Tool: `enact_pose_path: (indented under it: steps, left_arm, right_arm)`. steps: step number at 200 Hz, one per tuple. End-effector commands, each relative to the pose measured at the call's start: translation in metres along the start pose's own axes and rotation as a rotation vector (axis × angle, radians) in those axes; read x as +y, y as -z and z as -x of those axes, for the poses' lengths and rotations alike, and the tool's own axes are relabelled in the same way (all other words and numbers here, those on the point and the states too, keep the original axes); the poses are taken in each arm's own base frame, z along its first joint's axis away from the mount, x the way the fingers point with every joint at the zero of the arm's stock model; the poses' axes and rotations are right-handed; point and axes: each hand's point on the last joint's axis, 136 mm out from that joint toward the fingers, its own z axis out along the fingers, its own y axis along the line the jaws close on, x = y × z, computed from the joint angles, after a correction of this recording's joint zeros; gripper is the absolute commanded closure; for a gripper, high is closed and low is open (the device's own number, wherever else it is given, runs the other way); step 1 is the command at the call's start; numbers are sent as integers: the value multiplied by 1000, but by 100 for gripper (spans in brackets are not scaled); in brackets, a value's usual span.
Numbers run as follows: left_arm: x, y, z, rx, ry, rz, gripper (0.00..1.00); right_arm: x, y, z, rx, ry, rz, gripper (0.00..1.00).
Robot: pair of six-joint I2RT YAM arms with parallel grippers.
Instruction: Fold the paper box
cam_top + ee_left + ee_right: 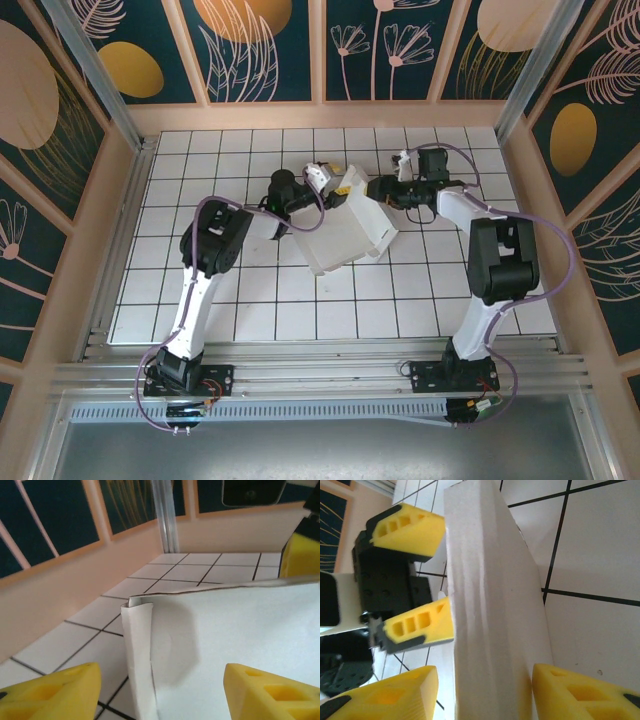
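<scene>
One plain white thin-cardboard paper box stands partly folded at the middle of the white grid-tiled bench, between two tools. The left tool, at the box's far left corner, has its yellow fingers wide apart and holds nothing. The right tool straddles the box's far right wall with its fingers apart; whether they pinch it cannot be told.
</scene>
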Motion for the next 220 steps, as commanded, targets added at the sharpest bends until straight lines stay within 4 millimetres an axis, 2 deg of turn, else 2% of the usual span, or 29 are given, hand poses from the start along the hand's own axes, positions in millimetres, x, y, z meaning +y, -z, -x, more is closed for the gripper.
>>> enact_pose_path:
  steps: [1,21,49,79,95,111,123,126,142,166,179,196,220]
  left_arm:
    - [21,20,97,-161,93,124,27]
    - [44,33,106,-75,324,269,27]
    - [68,51,104,41,610,408,31]
    - [85,59,85,150,851,451,36]
    - [96,65,67,213,965,492,42]
    - [93,57,58,276,1024,416,43]
    - [84,45,52,340,1027,334,43]
    - [81,42,51,353,1029,309,43]
    - [71,31,46,407,1037,207,42]
    - [66,22,35,449,1043,150,42]
    - [56,18,32,461,1069,75,43]
    - [45,18,25,493,1099,26,47]
    - [47,33,6,569,1034,101,48]
  right_arm:
    - [8,-7,6,-1,99,-96,48]
    - [9,-13,5,1,190,-227,51]
    - [17,-22,0,11,340,-374,55]
    - [19,-33,-7,28,427,-466,60]
    - [20,-37,-11,31,475,-517,62]
    - [25,-41,-15,36,536,-558,64]
    - [24,-42,-15,37,578,-595,64]
    - [30,-45,-19,40,600,-593,64]
    - [35,-49,-20,38,655,-628,65]
    - [41,-51,-20,31,726,-684,65]
    - [43,-53,-20,34,760,-712,65]
    - [44,-56,-22,40,787,-731,66]
    - [47,-60,-21,41,807,-742,66]
